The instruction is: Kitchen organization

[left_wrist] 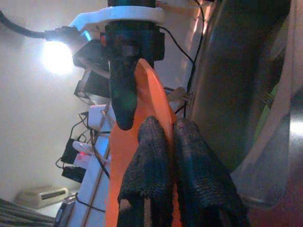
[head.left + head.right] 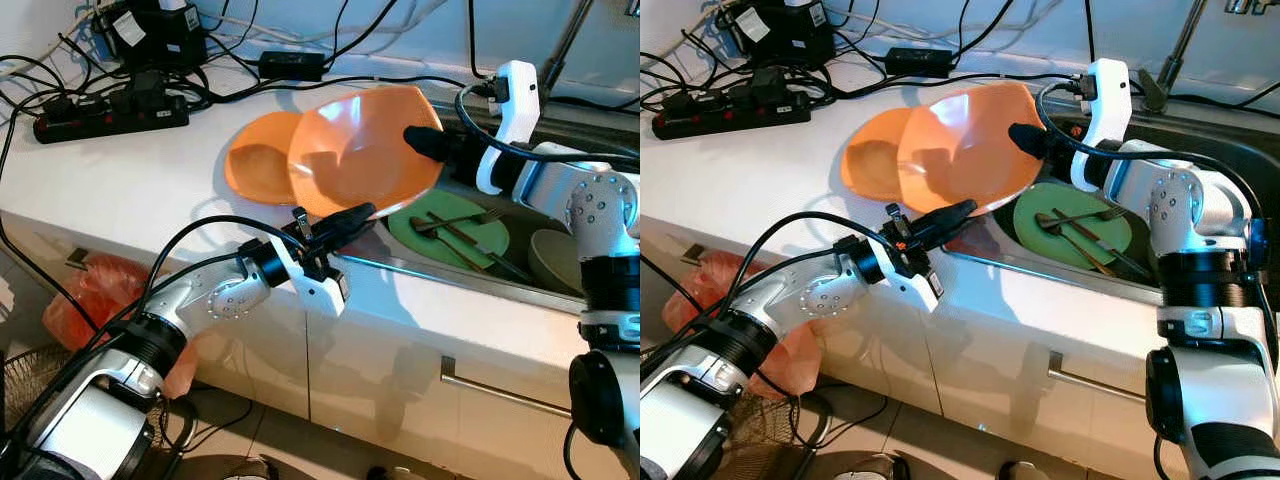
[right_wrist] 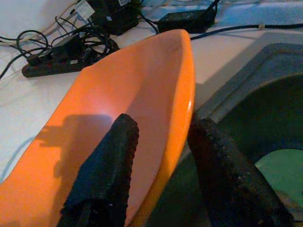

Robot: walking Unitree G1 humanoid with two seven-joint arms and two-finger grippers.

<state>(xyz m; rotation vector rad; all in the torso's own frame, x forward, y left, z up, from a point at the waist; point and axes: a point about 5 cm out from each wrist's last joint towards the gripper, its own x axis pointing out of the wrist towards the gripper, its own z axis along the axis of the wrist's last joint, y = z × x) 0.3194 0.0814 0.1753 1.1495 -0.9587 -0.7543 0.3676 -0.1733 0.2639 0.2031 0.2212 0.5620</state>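
Note:
An orange plate [image 2: 355, 150] stands tilted on edge at the sink's near-left corner, its hollow side facing me. My right gripper [image 2: 425, 143] is open around its right rim, one finger inside the hollow [image 3: 102, 172] and one behind. Coming from below, my left gripper [image 2: 350, 215] pinches the lower rim, with the plate's edge [image 1: 154, 104] running between its fingertips [image 1: 147, 161]. A second orange plate [image 2: 255, 160] lies flat on the white counter [image 2: 120, 190], partly hidden behind the tilted one.
In the dark sink [image 2: 1240, 170], a green plate [image 2: 470, 240] carries a fork and other cutlery, beside a grey bowl [image 2: 555, 258]. A power strip [image 2: 110, 115] and cables crowd the back left. An orange bag [image 2: 95, 290] hangs below the counter.

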